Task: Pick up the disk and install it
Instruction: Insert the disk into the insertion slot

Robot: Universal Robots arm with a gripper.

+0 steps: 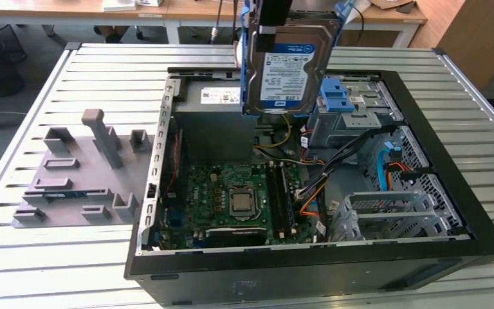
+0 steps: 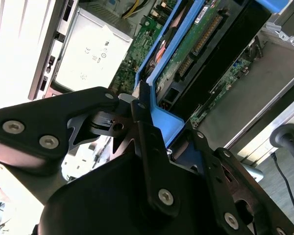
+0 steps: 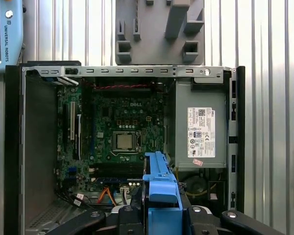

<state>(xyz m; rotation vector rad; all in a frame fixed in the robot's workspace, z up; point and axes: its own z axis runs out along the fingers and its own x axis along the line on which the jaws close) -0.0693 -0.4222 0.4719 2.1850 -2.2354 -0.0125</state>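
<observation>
My gripper [image 2: 156, 128] is clamped on the disk [image 1: 285, 64], fingers [image 2: 149, 147] pinching its blue carrier frame at the top. Disk hangs upright, label twd the exterior cam, above the open PC case [image 1: 453, 215] w/o touching it. In the first wrist view it's over the motherboard [image 3: 120, 122] edge, just beside the PSU [image 3: 201, 105]. Grey fixture block [image 1: 84, 177] sits on the slatted table [image 1: 24, 270], exterior view's left of the case.

Looks like a robotics lab or hardware test workshop. Slatted aluminium desk [image 1: 41, 277] carrying an opened PC tower [image 1: 316, 278], motherboard [image 1: 221, 187] exposed, grey fixture plate [image 1: 75, 180] with pegs and slots alongside. Plain wooden desks [image 1: 67, 9] in the background, grey floor [image 1: 2, 138] around.
</observation>
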